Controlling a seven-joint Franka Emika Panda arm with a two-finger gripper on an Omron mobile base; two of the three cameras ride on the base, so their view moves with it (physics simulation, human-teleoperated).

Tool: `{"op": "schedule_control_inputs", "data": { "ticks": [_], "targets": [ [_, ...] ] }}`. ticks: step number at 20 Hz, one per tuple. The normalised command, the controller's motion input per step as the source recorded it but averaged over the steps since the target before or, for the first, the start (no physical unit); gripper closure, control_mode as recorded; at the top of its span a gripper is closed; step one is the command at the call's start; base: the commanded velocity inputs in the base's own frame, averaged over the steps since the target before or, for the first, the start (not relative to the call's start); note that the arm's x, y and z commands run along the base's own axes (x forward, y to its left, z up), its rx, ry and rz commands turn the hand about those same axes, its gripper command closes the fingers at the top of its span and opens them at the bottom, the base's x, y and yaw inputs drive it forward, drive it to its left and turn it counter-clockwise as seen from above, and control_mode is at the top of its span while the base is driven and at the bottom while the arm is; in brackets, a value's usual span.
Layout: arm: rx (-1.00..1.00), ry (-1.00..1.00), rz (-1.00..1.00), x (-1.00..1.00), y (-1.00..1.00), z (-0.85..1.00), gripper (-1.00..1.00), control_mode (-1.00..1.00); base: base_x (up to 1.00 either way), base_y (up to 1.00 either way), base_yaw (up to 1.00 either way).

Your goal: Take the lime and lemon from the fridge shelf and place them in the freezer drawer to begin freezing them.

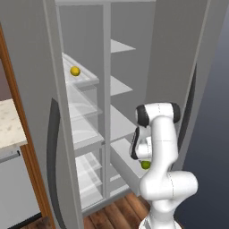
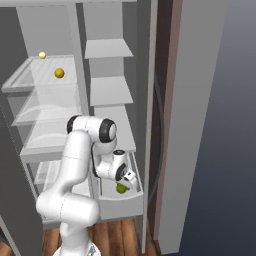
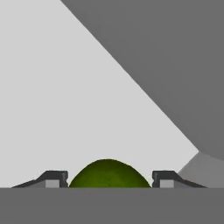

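The green lime (image 3: pixel 108 174) sits between my fingertips (image 3: pixel 55 178), and my gripper (image 2: pixel 123 185) is shut on it. The hand hangs low, inside the pulled-out light grey freezer drawer (image 2: pixel 118 206), with the lime (image 2: pixel 121 189) just above the drawer's floor. From the left side the lime (image 1: pixel 145 165) peeks out beside the arm over the freezer drawer (image 1: pixel 121 162). The yellow lemon (image 1: pixel 75 71) rests on the upper clear-glass fridge shelf (image 1: pixel 89 79), far above the hand. It also appears as the lemon (image 2: pixel 59 73) on the fridge shelf (image 2: pixel 25 82).
A small pale ball (image 2: pixel 42 55) lies at the back of the same shelf. More glass shelves (image 2: pixel 40 115) stack below, and opaque grey shelves (image 2: pixel 107 90) fill the right column. The open fridge doors (image 1: pixel 40 112) flank the arm; a stone counter (image 1: pixel 9 125) is at left.
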Motion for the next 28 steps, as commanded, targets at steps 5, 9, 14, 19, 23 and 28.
{"op": "schedule_control_inputs", "data": {
  "ticks": [5, 9, 14, 19, 23, 28],
  "targets": [
    [-0.08, -0.08, 0.00, 0.23, -0.01, -0.29, -1.00, -1.00, 0.00, 0.00, 0.00],
    [-0.04, -0.04, 0.00, 0.02, 0.00, -0.10, -1.00, -1.00, 0.00, 0.00, 0.00],
    [0.00, -0.04, 0.00, 0.00, 0.00, 0.18, -1.00, -1.00, 0.00, 0.00, 0.00],
    [0.00, -0.14, 0.00, -0.24, 0.00, 0.86, -1.00, -1.00, 0.00, 0.00, 0.00],
    [0.00, -0.21, 0.00, -0.53, 0.00, 1.00, -1.00, -1.00, 0.00, 0.00, 0.00],
    [0.00, -0.25, 0.03, -0.89, 0.00, 1.00, -1.00, -1.00, 0.00, 0.00, 0.00]
  ]
}}
